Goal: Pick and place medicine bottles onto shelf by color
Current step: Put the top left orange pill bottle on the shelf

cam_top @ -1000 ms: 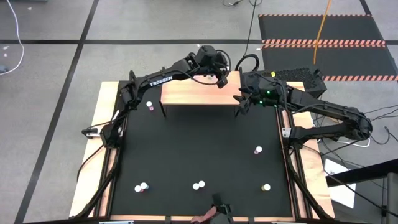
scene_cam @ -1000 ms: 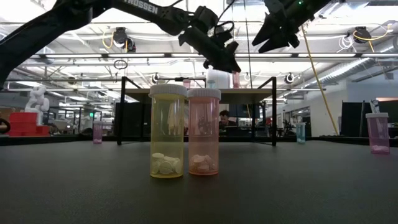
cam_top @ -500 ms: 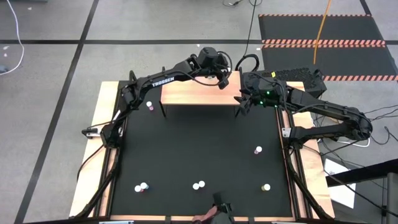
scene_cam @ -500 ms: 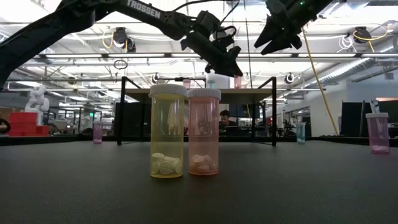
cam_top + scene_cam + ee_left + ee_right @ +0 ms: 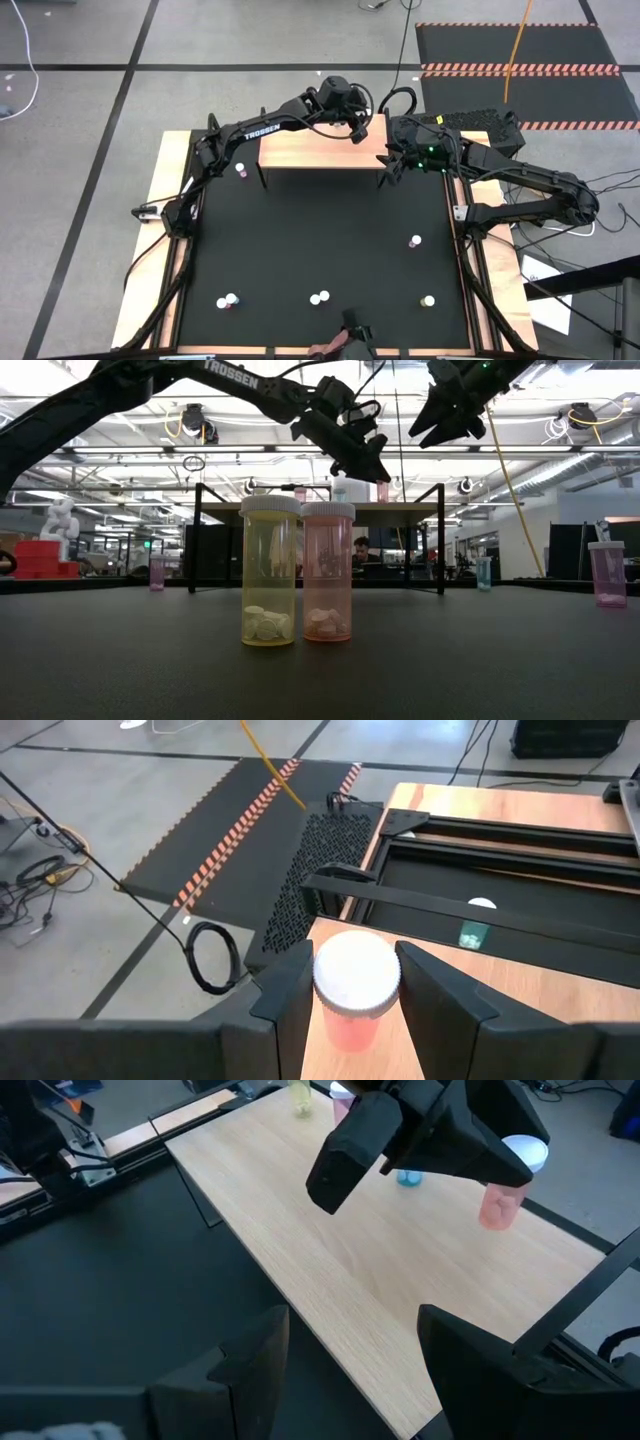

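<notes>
Your left gripper (image 5: 350, 990) was up over the far right corner of the shelf (image 5: 310, 150), fingers closed on a pink bottle (image 5: 352, 1010) with a white cap. In the wrist view the bottle sat squarely between the two fingers, upright, with its base at or just above the wood; I couldn't tell whether it was touching. The right gripper (image 5: 350, 1350) hung just off the shelf's right end with its fingers spread wide and nothing between them.

Some of the other bottles were scattered around the black mat (image 5: 320, 250): one (image 5: 240, 171) by the shelf's left leg, one (image 5: 415, 241) over on the right, a pair (image 5: 227, 300) near the front left, another pair (image 5: 319, 298) front centre and a yellowish one (image 5: 428, 300) front right. The low view had the yellow bottle (image 5: 270, 572) and pink bottle (image 5: 327, 572) standing touching, side by side.

What could have bitten you here, in my opinion: that corner was tight. The bottle was close to the shelf's edge, so if you let go with it slightly tilted or not fully down, it could tip and roll off the back. Also the two arms were pretty near each other at that end, so a careless retreat by the left could have clipped the right one, or the fingers could have dragged the cap on the way out and knocked it over
</notes>
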`<action>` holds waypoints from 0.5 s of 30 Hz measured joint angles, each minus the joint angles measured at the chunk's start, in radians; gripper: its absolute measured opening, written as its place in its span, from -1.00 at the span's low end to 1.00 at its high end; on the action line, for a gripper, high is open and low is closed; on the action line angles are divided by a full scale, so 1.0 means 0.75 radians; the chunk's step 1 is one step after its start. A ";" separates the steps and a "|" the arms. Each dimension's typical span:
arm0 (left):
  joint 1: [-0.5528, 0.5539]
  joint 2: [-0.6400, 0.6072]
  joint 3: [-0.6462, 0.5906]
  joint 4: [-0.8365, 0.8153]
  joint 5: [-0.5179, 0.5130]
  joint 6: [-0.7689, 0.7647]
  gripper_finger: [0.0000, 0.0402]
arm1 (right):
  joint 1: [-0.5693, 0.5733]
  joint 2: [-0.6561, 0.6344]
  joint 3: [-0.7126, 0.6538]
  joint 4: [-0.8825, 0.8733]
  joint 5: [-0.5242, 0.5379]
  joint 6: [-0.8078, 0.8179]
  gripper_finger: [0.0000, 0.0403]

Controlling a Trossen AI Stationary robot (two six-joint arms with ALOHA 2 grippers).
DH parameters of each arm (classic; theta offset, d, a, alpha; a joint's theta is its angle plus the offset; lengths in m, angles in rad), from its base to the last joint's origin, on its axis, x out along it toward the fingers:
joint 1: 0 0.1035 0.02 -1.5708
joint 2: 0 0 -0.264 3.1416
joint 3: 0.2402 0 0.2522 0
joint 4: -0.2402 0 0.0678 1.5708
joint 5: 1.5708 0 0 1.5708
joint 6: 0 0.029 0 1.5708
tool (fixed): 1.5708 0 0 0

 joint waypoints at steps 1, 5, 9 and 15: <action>0.000 0.000 0.000 -0.006 0.000 0.002 -0.29 | 0.000 0.000 0.000 0.000 0.000 0.000 0.09; -0.001 0.010 -0.001 -0.005 0.000 0.010 -0.29 | 0.000 0.000 0.000 0.000 -0.001 0.004 0.09; -0.001 0.010 -0.001 0.001 0.000 0.001 -0.29 | 0.000 0.000 0.000 0.000 -0.001 0.005 0.09; 0.003 0.010 -0.001 0.003 0.000 0.005 -0.29 | 0.000 0.000 0.000 0.000 -0.002 0.008 0.09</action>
